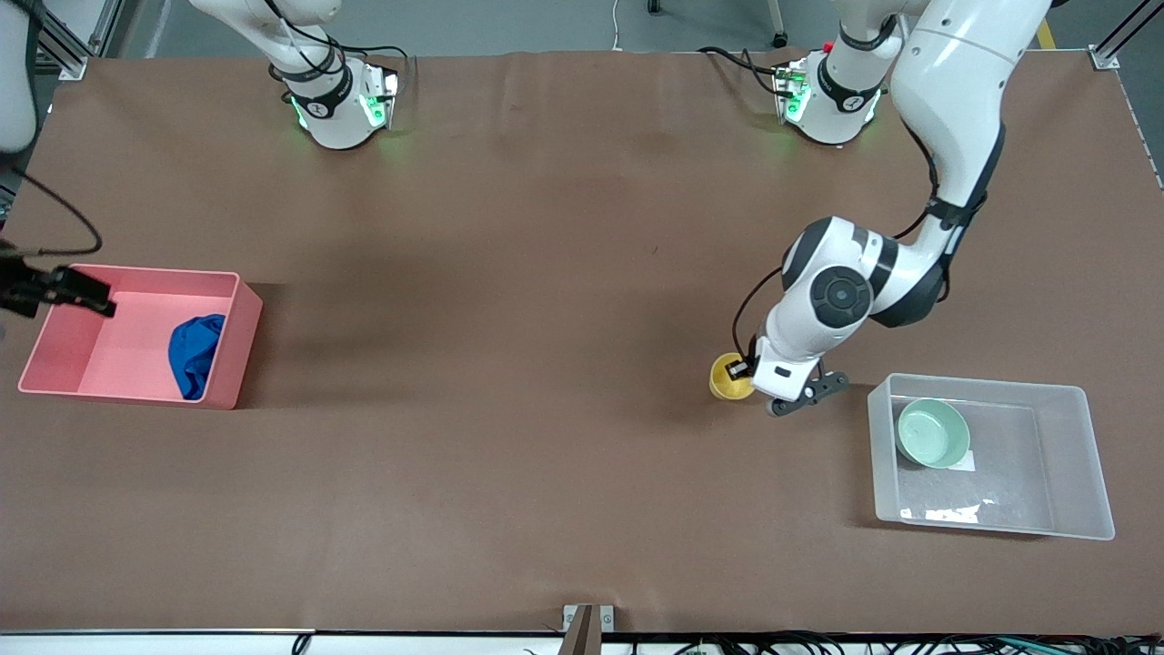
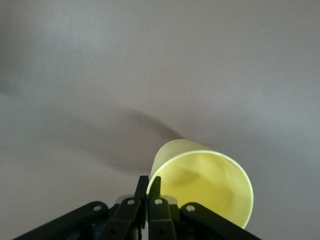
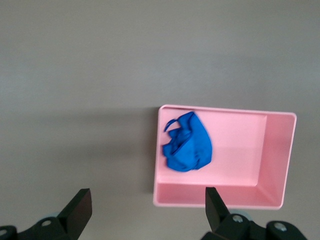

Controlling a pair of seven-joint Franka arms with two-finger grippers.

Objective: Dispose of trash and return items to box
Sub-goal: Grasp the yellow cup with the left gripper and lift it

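The left claw [image 2: 148, 192] pinches the yellow cup [image 1: 730, 377] by its rim, beside the clear box [image 1: 1082, 509] holding the green bowl [image 1: 933, 433]. Next we must carry it in. The right claw [image 3: 145, 205], spread, moves high above the side of the pink bin [image 1: 238, 350] with the blue wad [image 1: 195, 353].

We see bright, even light from above on the brown table [image 1: 546, 273]. Soft shadows fall beside the pink bin [image 1: 238, 346] and the yellow cup [image 2: 205, 185]. White glare shines on the clear box [image 1: 946, 514] floor. The wrist views look a little soft and grayish. Green lights glow at the arm bases.
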